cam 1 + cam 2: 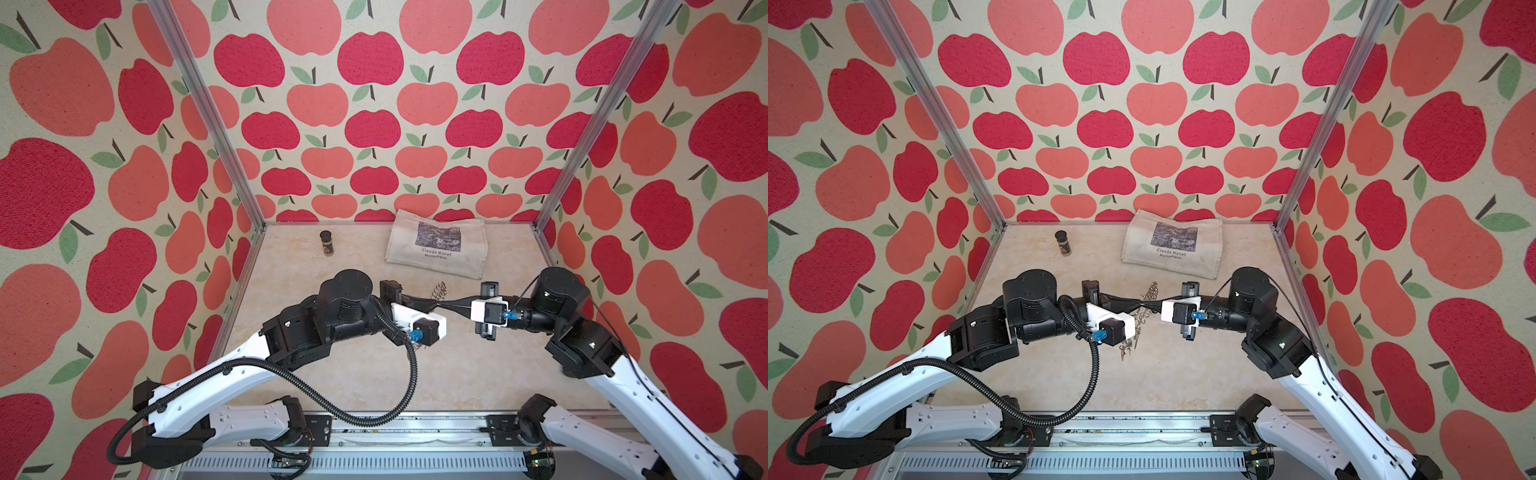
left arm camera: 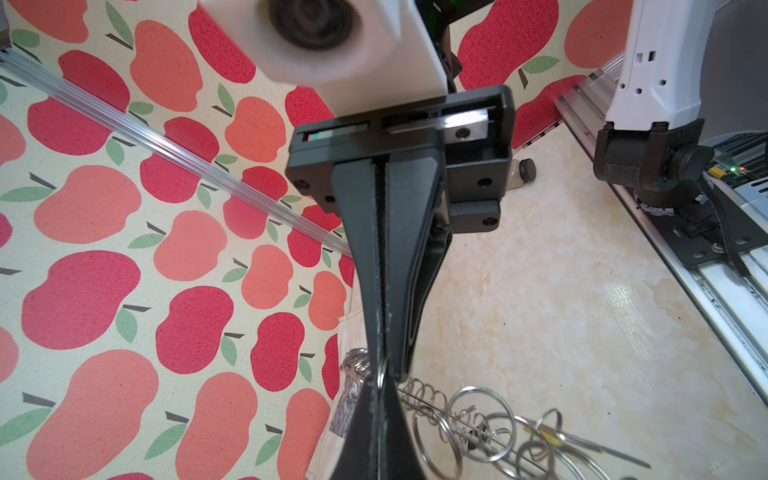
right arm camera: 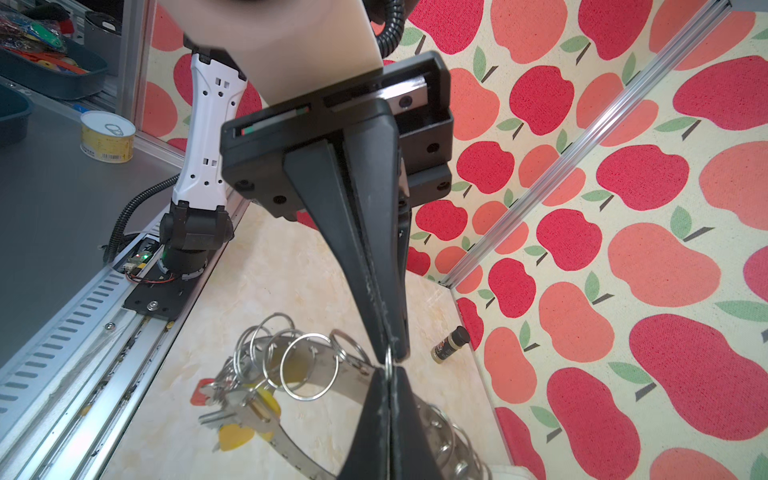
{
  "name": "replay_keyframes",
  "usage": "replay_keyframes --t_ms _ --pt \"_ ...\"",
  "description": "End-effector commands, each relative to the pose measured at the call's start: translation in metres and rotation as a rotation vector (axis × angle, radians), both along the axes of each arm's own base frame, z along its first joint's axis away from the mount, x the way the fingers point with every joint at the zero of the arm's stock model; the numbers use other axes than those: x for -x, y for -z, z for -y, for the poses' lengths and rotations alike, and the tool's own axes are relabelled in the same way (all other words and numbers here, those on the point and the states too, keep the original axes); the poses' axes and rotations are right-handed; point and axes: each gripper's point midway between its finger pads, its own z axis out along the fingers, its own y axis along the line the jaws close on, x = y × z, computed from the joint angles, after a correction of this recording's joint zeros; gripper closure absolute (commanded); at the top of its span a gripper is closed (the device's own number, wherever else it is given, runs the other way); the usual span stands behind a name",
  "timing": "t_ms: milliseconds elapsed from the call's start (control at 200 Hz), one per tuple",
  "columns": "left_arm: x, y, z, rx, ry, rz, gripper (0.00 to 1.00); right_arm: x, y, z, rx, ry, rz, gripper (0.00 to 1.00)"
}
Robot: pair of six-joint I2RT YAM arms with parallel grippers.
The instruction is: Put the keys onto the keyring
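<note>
Currently I have both arms folded in over the middle of the table (image 1: pixel 374 365), elbows bent outward, wrists turned so the two grippers point straight at each other. They meet tip to tip, level with each other. The left gripper (image 1: pixel 435 304) has its fingers pressed together on a thin wire ring at the rim of the keyring (image 3: pixel 345 390). The right gripper (image 1: pixel 449 306) is closed as well and, as far as I can see in the wrist views, pinches the same ring from the opposite side.

The keyring hangs at that meeting point between the arms. Its grey metal band is tilted and its loose rings fan out beside the fingers. A bunch of keys (image 3: pixel 232 401) with yellow and red tags dangles from it on the near side. Whether they touch the table I cannot tell. I cannot make out the black-tagged key in any view.

A small dark jar (image 1: pixel 327 243) and a cloth bag (image 1: pixel 438 249) sit near the back wall, well apart from both arms.
</note>
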Motion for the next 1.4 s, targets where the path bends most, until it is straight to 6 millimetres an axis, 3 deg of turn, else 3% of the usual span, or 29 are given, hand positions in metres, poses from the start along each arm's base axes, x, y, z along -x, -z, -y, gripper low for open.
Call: replay_keyframes --t_ms 0,30,140,320,650,1016,1396 --pt "0.003 -0.026 -0.001 0.073 0.005 0.018 1.0 0.001 -0.017 0.004 -0.068 0.013 -0.024 1.0" --pt "0.001 -0.027 -0.001 0.087 -0.006 0.01 0.99 0.001 -0.021 0.005 -0.098 0.01 -0.023 1.0" --pt "-0.008 -0.034 -0.001 0.165 -0.067 -0.029 0.8 -0.003 -0.028 0.01 -0.181 -0.013 -0.075 1.0" --pt "-0.012 -0.042 -0.01 0.265 -0.093 -0.114 0.72 -0.006 -0.036 0.018 -0.295 -0.062 -0.12 1.0" --pt "-0.021 -0.039 -0.013 0.324 -0.086 -0.242 0.69 0.001 -0.053 0.024 -0.377 -0.134 -0.131 1.0" --pt "-0.003 -0.047 -0.002 0.336 0.036 -0.297 0.69 0.001 -0.058 0.024 -0.392 -0.152 -0.141 1.0" --pt "-0.005 -0.057 0.003 0.385 0.055 -0.257 0.71 0.001 -0.058 0.021 -0.386 -0.181 -0.163 1.0"
